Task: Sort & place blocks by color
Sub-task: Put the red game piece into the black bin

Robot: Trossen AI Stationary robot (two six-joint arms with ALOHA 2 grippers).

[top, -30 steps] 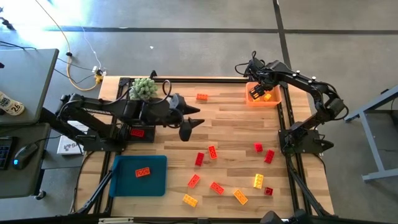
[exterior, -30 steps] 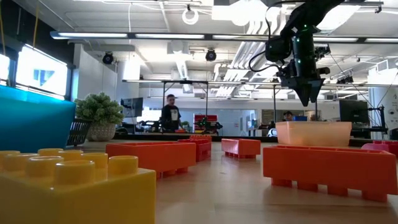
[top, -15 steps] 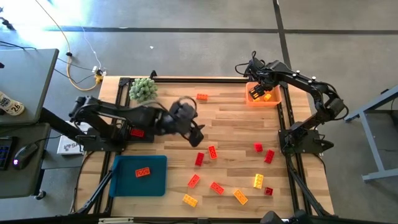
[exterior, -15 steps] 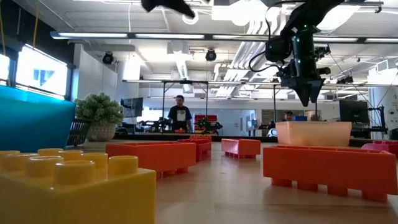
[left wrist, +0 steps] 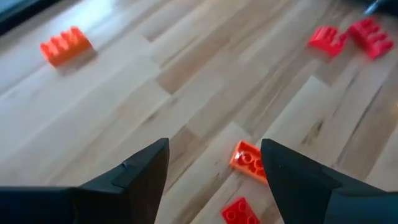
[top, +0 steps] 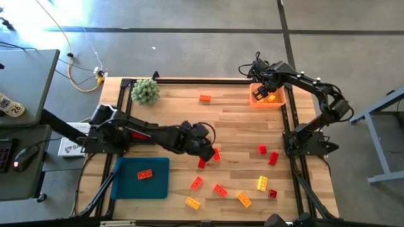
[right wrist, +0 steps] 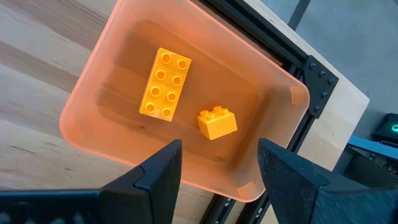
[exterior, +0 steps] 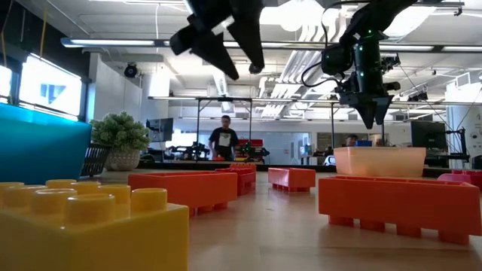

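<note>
Red, orange-red and yellow studded blocks lie scattered on the wooden table, most of them toward its near right. My left gripper (top: pixel 207 148) (left wrist: pixel 214 149) is open and hovers over the table's middle, above an orange-red block (left wrist: pixel 249 160) (top: pixel 216 154) and a red one (left wrist: pixel 239 211) (top: pixel 202 162). It touches neither. My right gripper (top: pixel 260 93) (right wrist: pixel 219 148) is open above the orange tray (right wrist: pixel 87 93) (top: pixel 279 101) at the far right. Two yellow blocks (right wrist: pixel 165 84) (right wrist: pixel 217 121) lie in that tray.
A blue tray (top: pixel 158 186) at the near left holds one red block (top: pixel 145 174). A green spiky plant ball (top: pixel 146 91) sits at the far left corner. An orange block (top: pixel 205 98) lies alone near the far edge. A person (exterior: pixel 224 139) stands far behind the table.
My left arm has swung from beside the plant ball toward the table's near edge and right. It has come down until its open fingers show in the low view, over the two red blocks in the middle. My right arm has kept still.
</note>
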